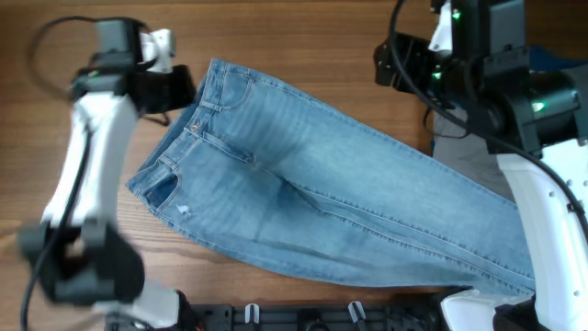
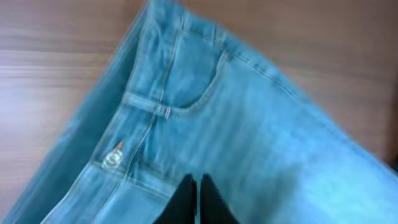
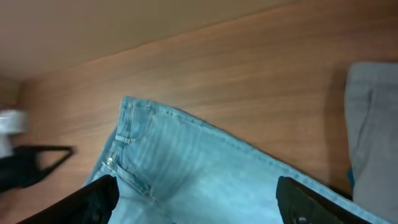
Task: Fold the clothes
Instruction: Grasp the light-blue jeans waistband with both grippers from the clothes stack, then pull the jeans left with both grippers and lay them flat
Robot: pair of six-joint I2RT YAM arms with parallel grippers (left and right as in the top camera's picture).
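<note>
The light blue jeans [image 1: 312,198] lie flat and diagonal on the wooden table, with the waistband at the upper left and the legs running off to the lower right. My left gripper [image 1: 173,89] is at the waistband's far corner. In the left wrist view its fingers [image 2: 198,190] are shut together high above the denim [image 2: 249,124] near the button and front pocket, and hold nothing that I can see. My right gripper [image 1: 393,62] hovers past the jeans' far edge. In the right wrist view its fingers [image 3: 199,199] are wide open over the denim [image 3: 205,168].
Grey trousers [image 1: 459,142] lie under the right arm beside the jeans' legs and also show in the right wrist view [image 3: 373,124]. A dark blue garment [image 1: 562,57] lies at the far right. The arm bases stand along the front edge.
</note>
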